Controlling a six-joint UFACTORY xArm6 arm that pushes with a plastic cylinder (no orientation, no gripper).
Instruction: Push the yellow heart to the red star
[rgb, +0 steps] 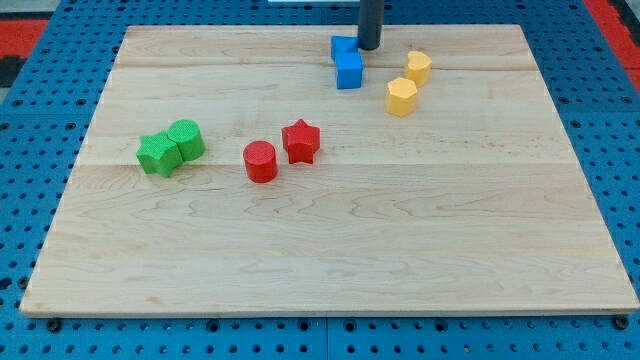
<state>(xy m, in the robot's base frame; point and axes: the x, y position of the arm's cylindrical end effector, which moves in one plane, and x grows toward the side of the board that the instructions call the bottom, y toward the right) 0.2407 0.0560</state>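
Observation:
Two yellow blocks sit at the view's upper right. The upper one (418, 67) looks like the heart; the lower one (401, 97) looks six-sided. The red star (301, 141) lies near the board's middle, well to the left of and below the yellow blocks. My tip (369, 48) is near the view's top edge, touching or just right of the upper blue block (343, 47), and about a block's width to the left of the yellow heart.
A second blue cube (349, 71) sits just below the first. A red cylinder (260, 161) lies left of and below the red star. A green star (158, 154) and a green cylinder (187, 139) touch at the left. The wooden board (330, 260) rests on blue pegboard.

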